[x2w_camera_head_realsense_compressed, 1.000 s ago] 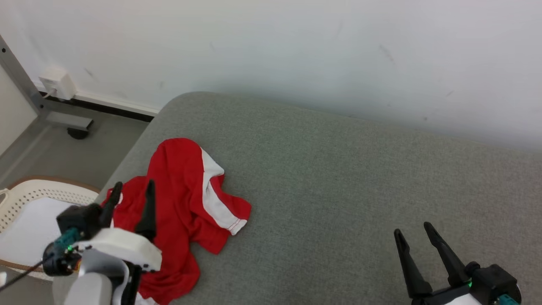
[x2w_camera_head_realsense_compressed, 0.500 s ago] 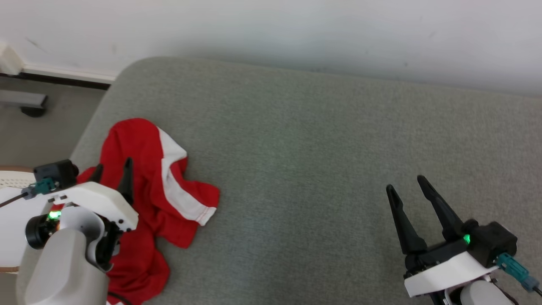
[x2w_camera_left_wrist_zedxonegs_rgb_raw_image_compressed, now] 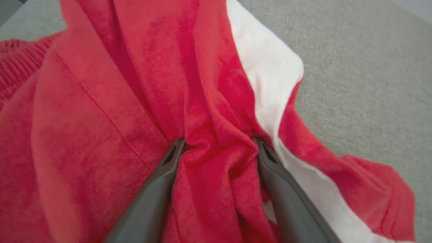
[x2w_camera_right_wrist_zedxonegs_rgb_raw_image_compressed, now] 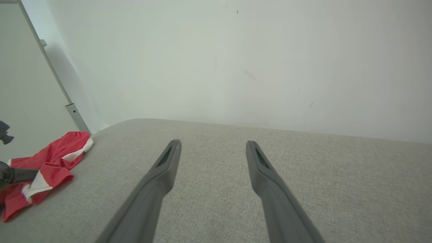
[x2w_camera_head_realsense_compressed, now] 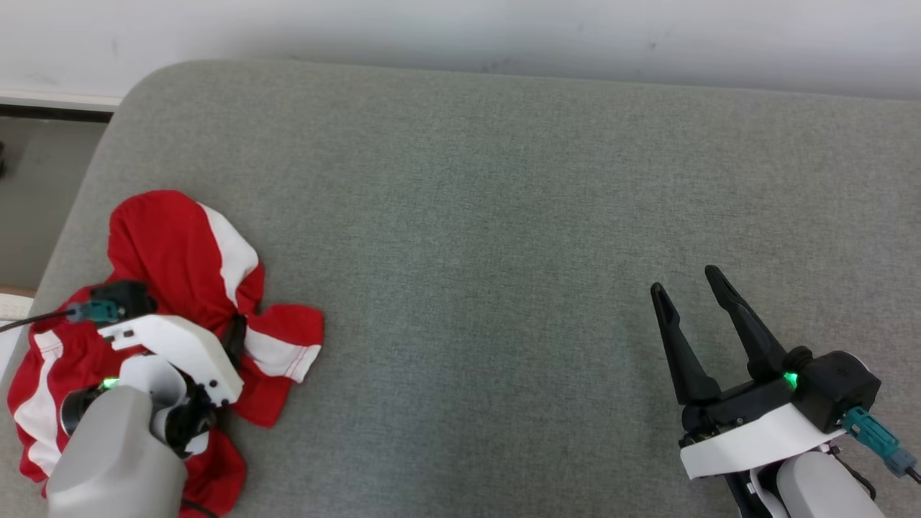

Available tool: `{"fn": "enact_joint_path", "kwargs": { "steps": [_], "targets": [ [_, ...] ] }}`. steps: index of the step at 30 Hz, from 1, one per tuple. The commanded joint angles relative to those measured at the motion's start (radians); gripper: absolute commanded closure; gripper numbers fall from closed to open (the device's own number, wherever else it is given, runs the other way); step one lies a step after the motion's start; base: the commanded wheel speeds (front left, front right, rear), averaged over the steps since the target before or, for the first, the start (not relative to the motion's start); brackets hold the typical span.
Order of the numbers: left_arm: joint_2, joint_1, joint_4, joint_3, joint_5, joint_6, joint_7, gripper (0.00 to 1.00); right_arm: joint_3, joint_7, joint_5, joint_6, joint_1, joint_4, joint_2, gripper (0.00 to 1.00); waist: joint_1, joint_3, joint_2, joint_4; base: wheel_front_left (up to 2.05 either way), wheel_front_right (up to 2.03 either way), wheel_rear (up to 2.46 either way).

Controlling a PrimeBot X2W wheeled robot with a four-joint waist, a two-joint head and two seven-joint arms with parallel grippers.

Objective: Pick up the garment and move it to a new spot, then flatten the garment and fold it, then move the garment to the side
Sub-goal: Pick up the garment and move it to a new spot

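Note:
A crumpled red garment point(x2w_camera_head_realsense_compressed: 173, 237) with white stripes lies at the left end of the grey cushion point(x2w_camera_head_realsense_compressed: 468, 216). My left gripper point(x2w_camera_left_wrist_zedxonegs_rgb_raw_image_compressed: 217, 143) is pushed down into it, open, its two fingers apart with a ridge of red cloth bunched between them. The head view has one dark finger point(x2w_camera_head_realsense_compressed: 235, 337) poking out past the white wrist, its tip sunk in the folds. My right gripper point(x2w_camera_head_realsense_compressed: 684, 280) stands open over bare cushion at the lower right, nothing between its fingers point(x2w_camera_right_wrist_zedxonegs_rgb_raw_image_compressed: 168, 162). From the right wrist the garment point(x2w_camera_right_wrist_zedxonegs_rgb_raw_image_compressed: 50, 158) is at the far left.
The cushion's rounded left edge point(x2w_camera_head_realsense_compressed: 79, 194) drops to the grey floor point(x2w_camera_head_realsense_compressed: 29, 201) just beside the garment. A white wall point(x2w_camera_head_realsense_compressed: 504, 29) runs along the back. A sliver of white basket point(x2w_camera_head_realsense_compressed: 6, 338) sits at the left edge. Bare cushion spreads between the grippers.
The head camera has swung right and down. My left gripper has dropped from above the garment into its folds, and the cloth has bunched up around it. The right gripper stays open.

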Motion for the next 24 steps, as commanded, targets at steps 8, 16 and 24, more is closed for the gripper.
{"fn": "enact_joint_path", "kwargs": {
  "steps": [8,16,24],
  "targets": [
    [-0.001,0.084,0.050,-0.101,-0.086,0.001,0.044,1.00,-0.026,-0.003,-0.020,-0.002,0.031,0.006,0.027,0.00,0.0001,-0.054,0.0000,-0.013,0.00,0.00,0.00],
    [0.060,0.059,0.010,-0.146,-0.118,0.002,-0.036,1.00,-0.030,-0.003,-0.021,-0.002,0.068,0.017,0.032,0.00,0.0001,-0.138,0.0000,-0.015,0.00,0.00,0.00],
    [0.105,0.032,-0.050,-0.183,-0.125,0.002,-0.087,1.00,-0.040,-0.003,-0.007,-0.002,0.110,0.019,0.042,0.00,0.0001,-0.218,0.0000,-0.023,0.00,0.00,0.00]
  ]
}}
